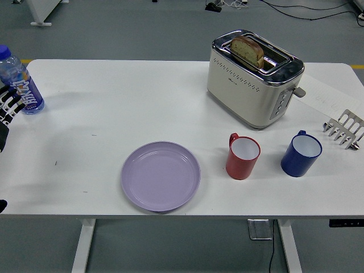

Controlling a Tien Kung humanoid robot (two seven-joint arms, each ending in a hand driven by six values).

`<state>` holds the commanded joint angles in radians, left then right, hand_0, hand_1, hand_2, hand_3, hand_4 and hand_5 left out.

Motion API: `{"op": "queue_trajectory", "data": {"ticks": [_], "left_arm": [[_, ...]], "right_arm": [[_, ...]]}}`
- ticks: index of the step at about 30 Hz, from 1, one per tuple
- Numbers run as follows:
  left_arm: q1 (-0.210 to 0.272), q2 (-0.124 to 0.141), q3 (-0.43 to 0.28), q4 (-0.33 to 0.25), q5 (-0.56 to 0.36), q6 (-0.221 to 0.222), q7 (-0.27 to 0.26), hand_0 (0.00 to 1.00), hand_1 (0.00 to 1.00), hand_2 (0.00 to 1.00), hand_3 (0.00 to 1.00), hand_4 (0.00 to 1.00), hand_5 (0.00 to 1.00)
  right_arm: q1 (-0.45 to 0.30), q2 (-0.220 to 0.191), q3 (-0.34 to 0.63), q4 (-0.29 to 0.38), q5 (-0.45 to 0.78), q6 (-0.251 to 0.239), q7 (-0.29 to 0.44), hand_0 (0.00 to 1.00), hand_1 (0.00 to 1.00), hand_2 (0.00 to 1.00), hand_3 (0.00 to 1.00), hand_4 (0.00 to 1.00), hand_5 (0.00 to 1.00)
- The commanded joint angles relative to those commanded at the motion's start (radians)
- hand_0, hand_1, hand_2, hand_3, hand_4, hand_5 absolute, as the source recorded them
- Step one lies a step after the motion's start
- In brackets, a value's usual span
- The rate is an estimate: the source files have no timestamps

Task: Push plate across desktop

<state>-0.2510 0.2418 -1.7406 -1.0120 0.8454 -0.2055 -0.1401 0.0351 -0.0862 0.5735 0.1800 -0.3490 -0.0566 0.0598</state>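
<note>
A lilac plate (pixel 161 176) lies flat near the table's front edge, a little left of centre, with nothing on it. My left hand (pixel 5 109) shows only at the picture's left edge, just below the water bottle and far left of the plate. Its fingers (pixel 10 102) look relaxed and hold nothing. The right arm is out of view.
A water bottle with a purple label (pixel 20 82) stands at the far left. A cream toaster (pixel 254 78) holding bread sits at the back right. Right of the plate stand a red mug (pixel 243 156) and a blue mug (pixel 301 153), with a metal rack (pixel 344 129) at the right edge.
</note>
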Motion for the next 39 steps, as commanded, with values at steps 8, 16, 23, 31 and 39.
{"op": "queue_trajectory", "data": {"ticks": [8, 16, 23, 31, 39], "left_arm": [[-0.002, -0.002, 0.001, 0.000, 0.001, -0.001, 0.001, 0.776, 0.813, 0.811, 0.726, 0.554, 0.998], [0.000, -0.005, 0.001, 0.002, -0.001, 0.002, 0.002, 0.776, 0.813, 0.811, 0.729, 0.555, 0.998], [0.000, -0.005, 0.002, 0.002, -0.003, 0.004, 0.002, 0.776, 0.813, 0.811, 0.729, 0.554, 0.998], [0.000, -0.005, 0.004, 0.002, -0.003, 0.006, 0.002, 0.776, 0.813, 0.811, 0.729, 0.555, 0.998], [0.000, -0.006, 0.004, 0.003, -0.003, 0.007, 0.002, 0.777, 0.813, 0.811, 0.729, 0.555, 0.998]], "right_arm": [[0.002, -0.001, 0.003, 0.000, -0.005, 0.000, -0.001, 0.692, 0.699, 0.794, 0.726, 0.360, 0.329], [0.004, -0.001, 0.002, 0.000, -0.006, 0.000, -0.002, 0.692, 0.699, 0.793, 0.726, 0.360, 0.330], [0.004, -0.002, 0.003, 0.000, -0.008, 0.000, -0.002, 0.692, 0.700, 0.793, 0.726, 0.360, 0.330], [0.006, -0.002, 0.002, 0.000, -0.007, 0.000, -0.002, 0.692, 0.700, 0.792, 0.726, 0.360, 0.330], [0.006, -0.001, 0.004, 0.000, -0.009, 0.000, -0.003, 0.692, 0.700, 0.793, 0.725, 0.360, 0.331]]}}
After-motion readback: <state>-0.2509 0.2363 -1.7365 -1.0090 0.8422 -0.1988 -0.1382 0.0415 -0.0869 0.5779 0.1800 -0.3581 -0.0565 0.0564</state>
